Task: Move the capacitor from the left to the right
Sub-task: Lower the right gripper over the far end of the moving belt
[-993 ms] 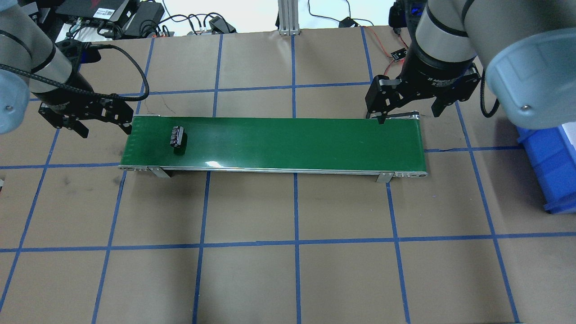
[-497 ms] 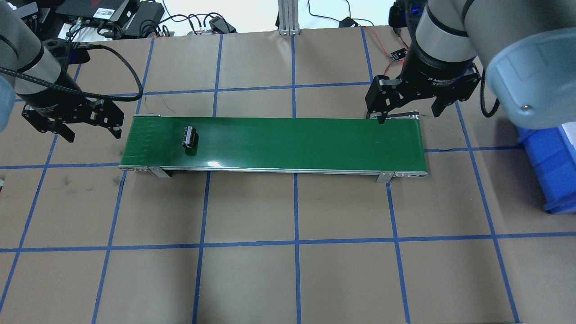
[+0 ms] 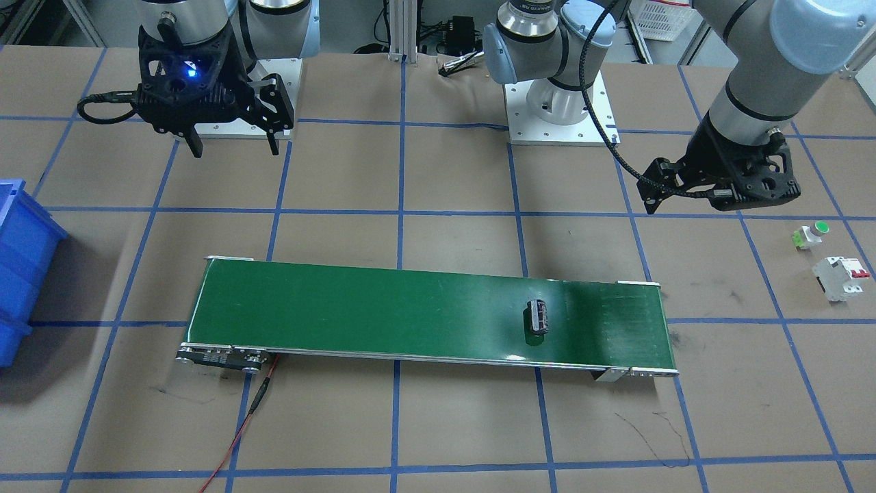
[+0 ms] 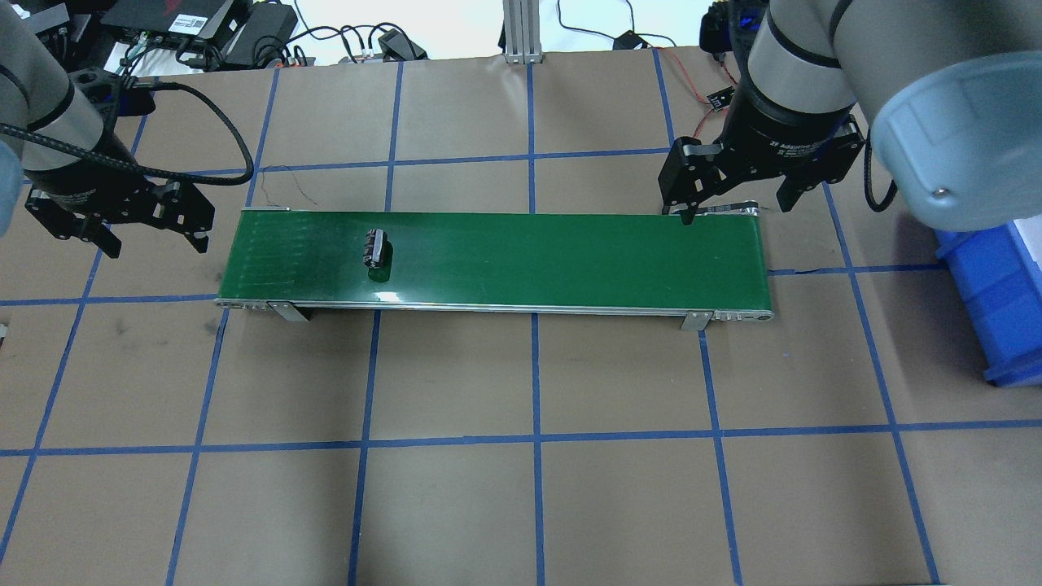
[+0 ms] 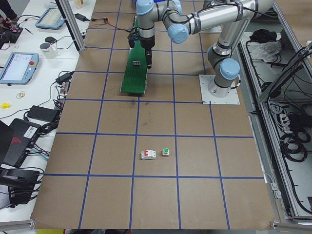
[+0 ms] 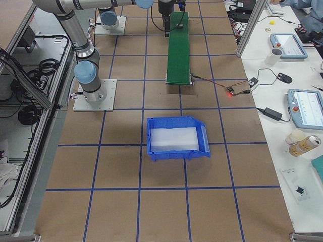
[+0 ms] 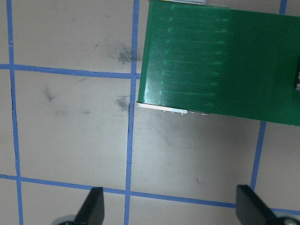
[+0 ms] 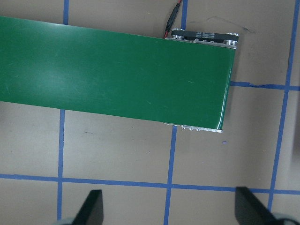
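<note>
Finds the capacitor lying on its side on the belt, toward the left end, free of both pincers. Finds the left pincer spread and empty just beside that end, the right pincer spread and empty above the right end. Seems early: placing done; carrying across, and probably picking up near the bin, not yet done.

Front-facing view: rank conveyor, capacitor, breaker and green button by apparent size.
1. green conveyor, by far the largest
2. white breaker
3. capacitor and green-capped button: these look about alike, so I am not ranking them.
</note>
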Robot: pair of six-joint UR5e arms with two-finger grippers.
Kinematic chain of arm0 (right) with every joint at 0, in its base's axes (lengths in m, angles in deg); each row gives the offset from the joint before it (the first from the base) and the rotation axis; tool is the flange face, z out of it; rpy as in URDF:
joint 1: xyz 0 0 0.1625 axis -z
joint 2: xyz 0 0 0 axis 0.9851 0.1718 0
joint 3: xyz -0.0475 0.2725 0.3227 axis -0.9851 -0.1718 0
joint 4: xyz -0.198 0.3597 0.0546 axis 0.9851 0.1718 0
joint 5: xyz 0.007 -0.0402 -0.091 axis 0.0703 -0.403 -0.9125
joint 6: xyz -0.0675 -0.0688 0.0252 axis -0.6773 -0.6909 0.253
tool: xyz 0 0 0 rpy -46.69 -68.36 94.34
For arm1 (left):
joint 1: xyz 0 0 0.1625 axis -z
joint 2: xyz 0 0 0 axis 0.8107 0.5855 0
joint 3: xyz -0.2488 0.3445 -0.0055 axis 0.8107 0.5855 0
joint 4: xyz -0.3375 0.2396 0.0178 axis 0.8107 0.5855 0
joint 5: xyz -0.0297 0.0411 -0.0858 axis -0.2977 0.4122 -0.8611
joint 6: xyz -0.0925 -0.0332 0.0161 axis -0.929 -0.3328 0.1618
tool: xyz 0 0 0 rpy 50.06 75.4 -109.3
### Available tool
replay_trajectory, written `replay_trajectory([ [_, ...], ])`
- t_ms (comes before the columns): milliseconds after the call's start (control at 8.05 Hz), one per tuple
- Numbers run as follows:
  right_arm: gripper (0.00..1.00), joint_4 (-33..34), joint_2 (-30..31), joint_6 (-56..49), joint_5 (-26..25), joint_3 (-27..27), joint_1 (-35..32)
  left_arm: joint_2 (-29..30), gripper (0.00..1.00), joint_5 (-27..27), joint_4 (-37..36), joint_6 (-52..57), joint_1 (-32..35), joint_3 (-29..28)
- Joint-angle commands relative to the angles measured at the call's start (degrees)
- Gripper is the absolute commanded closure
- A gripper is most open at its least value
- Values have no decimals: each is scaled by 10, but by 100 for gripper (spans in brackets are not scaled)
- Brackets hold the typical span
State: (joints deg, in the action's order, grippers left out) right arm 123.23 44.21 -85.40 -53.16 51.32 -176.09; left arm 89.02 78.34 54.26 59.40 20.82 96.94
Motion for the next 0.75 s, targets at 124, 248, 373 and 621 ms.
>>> replay_trajectory([
  [124, 0, 57, -43, -2, 3, 25, 0, 1, 0, 7, -5, 0, 0, 0],
  [248, 0, 93, -60, -1, 16, 33, 0, -4, 0, 7, -1, 0, 1, 0],
  [373, 0, 116, -89, 3, 21, 40, 0, -6, 0, 7, -2, 1, 1, 0],
  [621, 0, 178, -146, 6, 22, 44, 0, -17, 0, 4, -4, 1, 1, 0],
])
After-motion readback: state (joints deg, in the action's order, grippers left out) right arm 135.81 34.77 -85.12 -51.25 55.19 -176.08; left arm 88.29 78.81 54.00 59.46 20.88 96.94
